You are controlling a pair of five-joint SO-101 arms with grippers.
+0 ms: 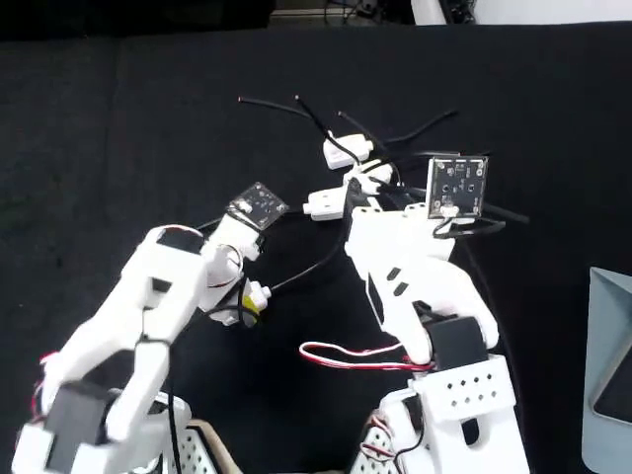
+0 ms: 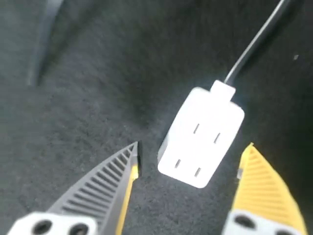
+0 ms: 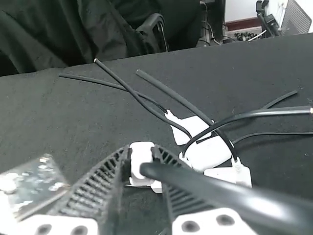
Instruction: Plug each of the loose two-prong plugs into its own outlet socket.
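Over to the left claw (image 2: 191,147): fingers (image 2: 112,181) spread wide, nothing held. Squarely between the tips and a touch beyond them, a white outlet block (image 2: 201,137), slots facing up, black cord (image 2: 254,46) running off its far end, away from the claw. Across to the right claw (image 3: 142,151): closed tight on a small white piece (image 3: 142,161), a plug by the look of it, prongs hidden inside the grip. Facing: impossible to tell.

Now the risks. Might pinch the outlet block off-centre on the left and spin it on the black cloth (image 2: 73,73), with that stiff cord levering it round. Could just as well shove it along rather than pin it, given nothing behind it to brace against. On the right, a hold close to the fingertips: likely to let the plug twist under insertion force, or drop it outright. Prongs unseen, so easy to arrive out of line with the slots.

Beyond the right claw, a heap: more white connector bodies (image 3: 210,154) lying against one another, thin black cords (image 3: 124,87) fanning out past them. Back over the claw, the held plug's own thick black cord. Liable to snag on any swing towards the other arm, or to drag the heap along.
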